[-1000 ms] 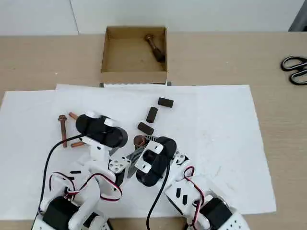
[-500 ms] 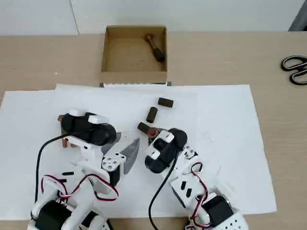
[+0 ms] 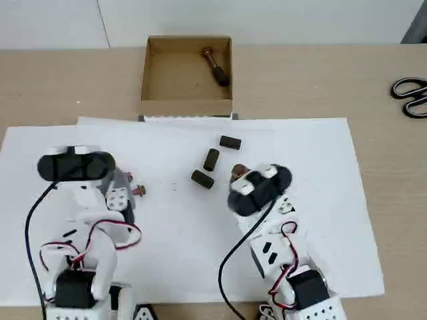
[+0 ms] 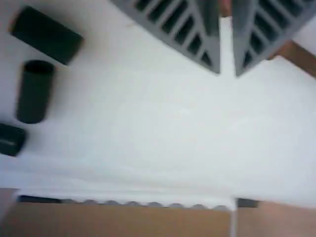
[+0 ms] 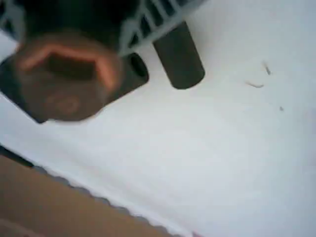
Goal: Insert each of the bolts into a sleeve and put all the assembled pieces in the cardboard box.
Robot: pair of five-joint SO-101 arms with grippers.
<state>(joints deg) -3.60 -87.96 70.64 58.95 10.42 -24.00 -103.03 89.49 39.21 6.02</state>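
On the table (image 3: 333, 80), the cardboard box (image 3: 175, 80) sits at 12 o'clock in the high view. One assembled piece (image 3: 215, 67) lies inside it against the wall at 3 o'clock. A white sheet (image 3: 300, 220) covers the near half of the table, and three loose parts lie near its centre: the far sleeve (image 3: 230, 142), the middle sleeve (image 3: 211, 159) and the near sleeve (image 3: 203, 179), close together but apart. The right gripper (image 3: 241, 179) is clamped on a bolt (image 5: 64, 86). The bolt's hex head faces the wrist camera and sits just beside the near sleeve, at its 3 o'clock. The left gripper (image 4: 227, 73) is out at the sheet's 9 o'clock side, well apart from the sleeves; I cannot tell whether it is clenched or released. A second bolt (image 3: 138, 191) shows just beside it at its 3 o'clock. Scissors (image 3: 410, 97) lie at the table's 2 o'clock edge.
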